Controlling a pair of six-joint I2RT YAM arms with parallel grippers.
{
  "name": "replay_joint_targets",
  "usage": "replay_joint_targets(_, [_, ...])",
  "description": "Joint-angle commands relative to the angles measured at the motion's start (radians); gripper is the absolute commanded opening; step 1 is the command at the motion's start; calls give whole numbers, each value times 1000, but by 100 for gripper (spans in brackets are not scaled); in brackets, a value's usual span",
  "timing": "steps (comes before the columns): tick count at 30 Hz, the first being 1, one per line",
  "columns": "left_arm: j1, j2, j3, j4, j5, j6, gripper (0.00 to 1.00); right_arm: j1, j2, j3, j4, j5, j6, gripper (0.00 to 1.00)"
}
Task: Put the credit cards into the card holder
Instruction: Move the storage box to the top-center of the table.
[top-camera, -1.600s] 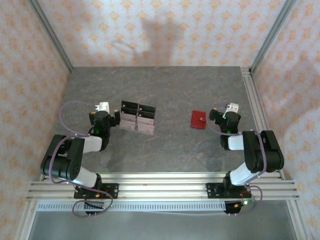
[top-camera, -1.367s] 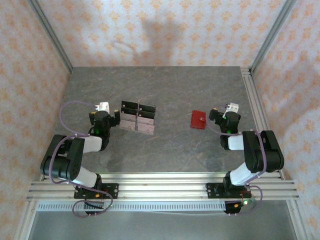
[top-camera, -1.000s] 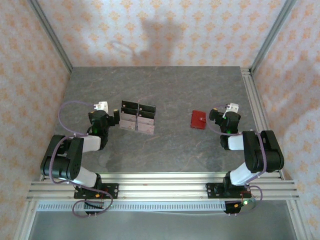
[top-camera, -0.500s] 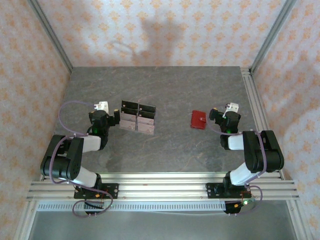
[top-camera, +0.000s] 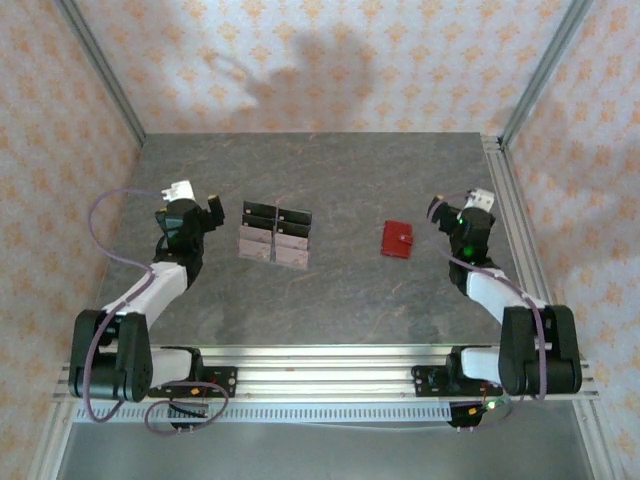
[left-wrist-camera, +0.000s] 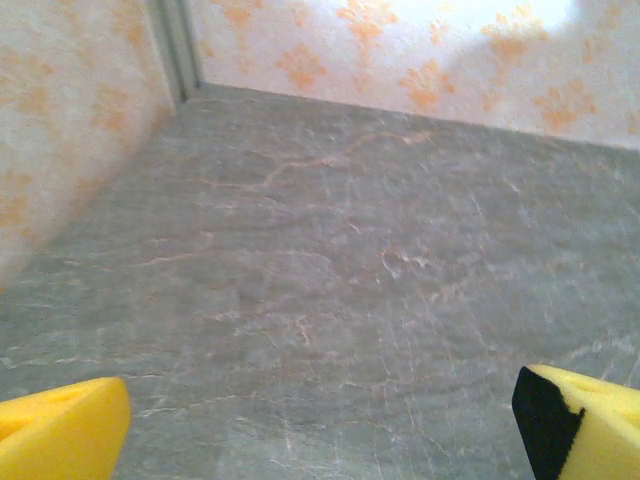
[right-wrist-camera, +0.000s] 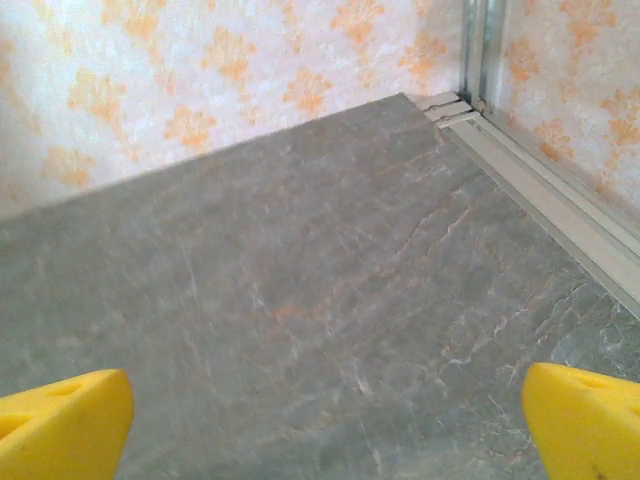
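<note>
Grey surface (top-camera: 330, 170) | left fingers (top-camera: 207, 212) wide, right fingers (top-camera: 438, 210) wide, both empty | card holder (top-camera: 397, 240) lies toward right edge | next: pinch one credit card (top-camera: 260, 246) by its edge, slowly

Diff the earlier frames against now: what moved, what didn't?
Both arms unfolded and swung outward. The left gripper drew left and toward the far wall, away from the clear plastic stand with black and pink credit cards. The right gripper shifted farther up the table, beside the small red folding wallet. Both stayed open; nothing taken or released. Stand and wallet stayed put.
</note>
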Motion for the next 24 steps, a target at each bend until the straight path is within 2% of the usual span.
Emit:
replay_joint_targets(1, [18,-76,87,-267,-81,-112,100,-6,-60,139,-373,2,239,99])
replay_joint_targets(3, [18,-105,129,-358,-8,-138,100,-6,-102,170,-410,-102,270,99])
replay_joint_targets(5, [17,-111,178,-442,86,-171,100,-6,-142,151,-368,-196,342,99])
replay_joint_targets(7, [17,-98,222,-521,203,-206,100,-6,-158,153,-333,-373,417,99])
replay_joint_targets(10, [14,-67,255,-555,369,-256,100,40,-96,243,-451,-551,496,100])
replay_joint_targets(13, [-5,-38,247,-525,490,-287,100,174,-52,308,-586,-529,496,99])
replay_joint_targets(16, [-32,-21,231,-483,537,-305,100,320,0,356,-679,-456,512,97])
replay_joint_targets(20, [-54,18,209,-439,555,-323,100,468,97,395,-696,-425,569,93])
replay_joint_targets(24, [-61,63,182,-380,558,-339,100,592,180,407,-627,-401,637,93])
